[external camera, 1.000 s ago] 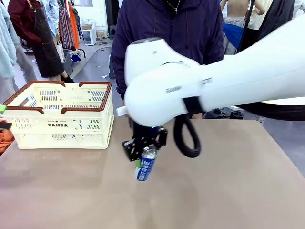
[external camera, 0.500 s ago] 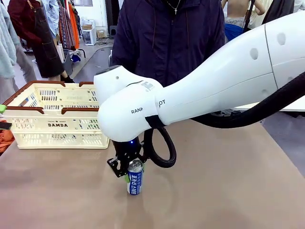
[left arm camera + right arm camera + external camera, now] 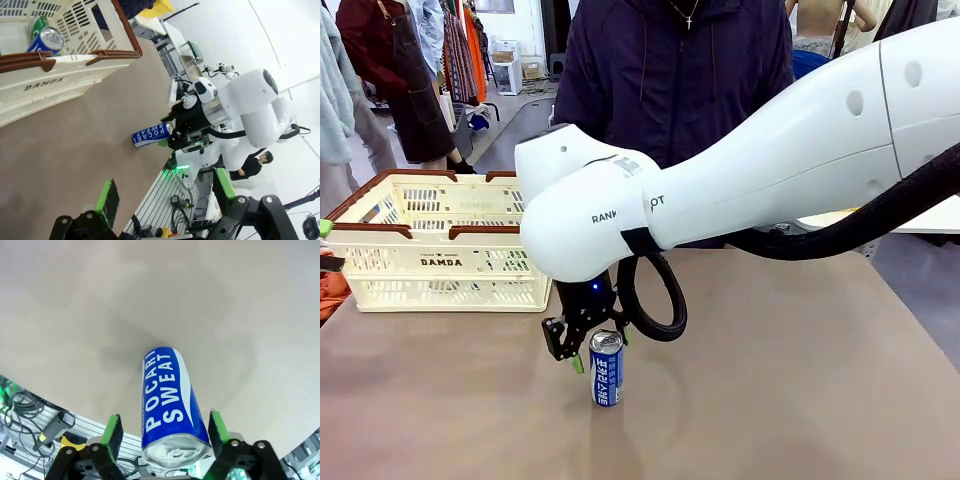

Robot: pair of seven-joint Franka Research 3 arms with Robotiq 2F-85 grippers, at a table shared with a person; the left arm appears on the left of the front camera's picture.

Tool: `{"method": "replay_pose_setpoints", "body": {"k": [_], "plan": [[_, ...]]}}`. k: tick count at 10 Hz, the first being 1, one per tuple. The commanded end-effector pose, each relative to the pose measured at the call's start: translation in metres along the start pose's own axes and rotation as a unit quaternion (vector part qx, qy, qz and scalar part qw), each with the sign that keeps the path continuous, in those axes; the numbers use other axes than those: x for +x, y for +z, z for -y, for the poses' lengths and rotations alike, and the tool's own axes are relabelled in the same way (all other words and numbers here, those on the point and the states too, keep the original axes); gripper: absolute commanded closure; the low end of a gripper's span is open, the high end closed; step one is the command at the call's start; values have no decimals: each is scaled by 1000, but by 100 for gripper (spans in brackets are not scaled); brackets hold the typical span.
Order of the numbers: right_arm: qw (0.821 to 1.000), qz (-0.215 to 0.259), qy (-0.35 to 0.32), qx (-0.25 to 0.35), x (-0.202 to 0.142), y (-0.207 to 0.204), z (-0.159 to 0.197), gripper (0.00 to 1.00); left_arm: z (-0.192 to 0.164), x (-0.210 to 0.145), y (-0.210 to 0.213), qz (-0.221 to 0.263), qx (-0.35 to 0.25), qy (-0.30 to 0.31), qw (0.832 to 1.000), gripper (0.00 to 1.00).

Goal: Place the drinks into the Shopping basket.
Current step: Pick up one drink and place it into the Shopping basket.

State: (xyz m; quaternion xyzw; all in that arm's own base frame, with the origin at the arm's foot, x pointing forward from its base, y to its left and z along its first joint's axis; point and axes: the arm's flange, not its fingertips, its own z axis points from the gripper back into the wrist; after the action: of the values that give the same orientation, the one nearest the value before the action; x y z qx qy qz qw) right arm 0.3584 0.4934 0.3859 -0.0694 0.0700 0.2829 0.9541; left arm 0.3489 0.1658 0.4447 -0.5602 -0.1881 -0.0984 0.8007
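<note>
A blue drink can (image 3: 606, 370) with white lettering stands upright on the brown table, right of the Shopping basket (image 3: 450, 232). My right gripper (image 3: 597, 352) hangs over the can's top, open, its green pads (image 3: 113, 432) on either side of the can (image 3: 167, 400), with a gap on at least one side. The cream basket (image 3: 65, 82) with its brown rim holds a blue can (image 3: 49, 39) and a green can (image 3: 37, 23). My left gripper (image 3: 166, 196) is open with nothing between its fingers and looks across the table at the standing can (image 3: 150, 135) and the right gripper (image 3: 173, 138).
A person in a dark jacket (image 3: 670, 70) stands at the table's far edge, behind my right arm (image 3: 740, 180). Bare table (image 3: 800, 380) stretches to the right and front of the can. Other people and clothes racks are far off at the back left.
The right arm brought the tilted blue can down and left, stood it upright on the table, and its jaws have opened off it.
</note>
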Motion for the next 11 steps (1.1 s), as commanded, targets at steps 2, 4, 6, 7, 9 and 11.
{"method": "replay_pose_setpoints", "body": {"k": [2,4,6,7,9,11], "plan": [[1000,11,-13,25,-11,25,11,0,3,-2,1,-1,-4,-4,1000,0],[997,41,-39,53,-30,65,40,0,3,-2,1,-1,-4,-4,1000,0],[987,61,-77,129,-84,128,100,0,3,-2,1,-1,-4,-4,1000,0],[977,60,-104,175,-117,147,140,0,3,-2,1,-1,-4,-4,1000,0],[945,91,-179,259,-201,152,244,0,3,-2,1,-1,-4,-4,1000,0],[903,97,-185,375,-290,127,338,0,3,-2,1,-1,-4,-4,1000,0]]}}
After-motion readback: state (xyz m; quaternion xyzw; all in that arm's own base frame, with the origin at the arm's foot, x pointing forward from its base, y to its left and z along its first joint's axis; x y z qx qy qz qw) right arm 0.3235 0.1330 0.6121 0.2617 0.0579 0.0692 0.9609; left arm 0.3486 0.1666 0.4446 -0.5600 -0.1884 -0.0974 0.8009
